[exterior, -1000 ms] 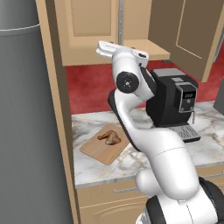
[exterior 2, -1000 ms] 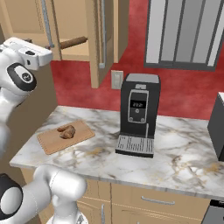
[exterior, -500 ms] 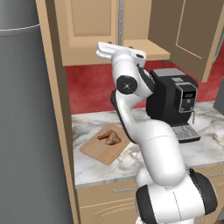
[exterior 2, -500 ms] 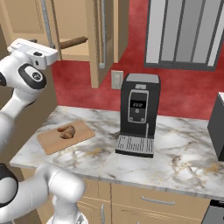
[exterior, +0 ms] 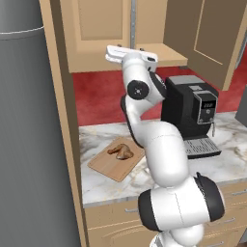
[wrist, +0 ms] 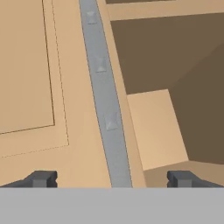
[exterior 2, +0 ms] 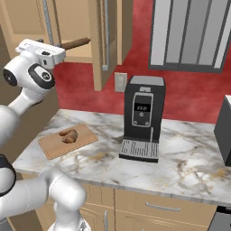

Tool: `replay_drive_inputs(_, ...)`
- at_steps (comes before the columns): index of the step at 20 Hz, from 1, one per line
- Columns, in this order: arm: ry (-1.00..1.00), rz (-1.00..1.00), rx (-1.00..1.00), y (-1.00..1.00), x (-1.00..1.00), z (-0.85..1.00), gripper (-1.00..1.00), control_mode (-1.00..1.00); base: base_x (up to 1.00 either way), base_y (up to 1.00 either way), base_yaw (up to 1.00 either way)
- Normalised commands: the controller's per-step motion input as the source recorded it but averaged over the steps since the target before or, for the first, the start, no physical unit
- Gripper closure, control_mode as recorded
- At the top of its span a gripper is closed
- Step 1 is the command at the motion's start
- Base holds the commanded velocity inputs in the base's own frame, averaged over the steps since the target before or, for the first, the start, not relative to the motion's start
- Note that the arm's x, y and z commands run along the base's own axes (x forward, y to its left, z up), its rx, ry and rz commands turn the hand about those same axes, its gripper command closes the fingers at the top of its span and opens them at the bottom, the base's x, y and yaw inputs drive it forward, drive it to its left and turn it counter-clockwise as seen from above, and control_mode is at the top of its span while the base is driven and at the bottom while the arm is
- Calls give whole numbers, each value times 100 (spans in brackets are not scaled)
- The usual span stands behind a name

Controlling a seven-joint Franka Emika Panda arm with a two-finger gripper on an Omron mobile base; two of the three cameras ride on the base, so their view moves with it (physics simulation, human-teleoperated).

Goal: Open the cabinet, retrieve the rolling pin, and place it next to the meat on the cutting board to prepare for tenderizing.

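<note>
**Operator:** What is the claw doing right now?

**Observer:** Your two-finger dark gripper is standing spread wide, its tips far apart at the bottom of the hand view, gripping nothing. Between them the long silver bar handle of the light tan panelled wall cabinet is running up the closed left door; whether a tip is touching it, you cannot tell. From the base views your white hand is reaching up at the cabinet's lower edge, just by that door.

**Operator:** And the things I am after?

**Observer:** The right door is hanging open. The slim brown wooden rolling pin is lying on the cabinet's bottom shelf, one end poking out just past your hand. Lower down, the flat pale-wood cutting board with rounded corners is sitting on the marble counter, with the small glossy brown drumstick-shaped meat resting on it.

**Operator:** The surroundings?

**Observer:** A black coffee machine is standing on the counter to the right of the board, well apart from it. Behind it a red wall is rising, with a pale outlet plate and a grey-slatted window above.
</note>
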Motion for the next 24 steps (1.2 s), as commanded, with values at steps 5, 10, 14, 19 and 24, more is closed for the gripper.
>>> replay_drive_inputs(5,-2,2,0,0,22,0,-100,-100,0,0,0)
replay_drive_inputs(10,0,2,0,0,21,0,-100,-100,0,0,0)
replay_drive_inputs(14,0,1,0,0,27,0,-100,-100,0,0,0)
replay_drive_inputs(19,0,3,0,2,37,0,100,-100,0,0,0)
replay_drive_inputs(24,0,4,0,1,41,-2,100,-100,0,0,0)
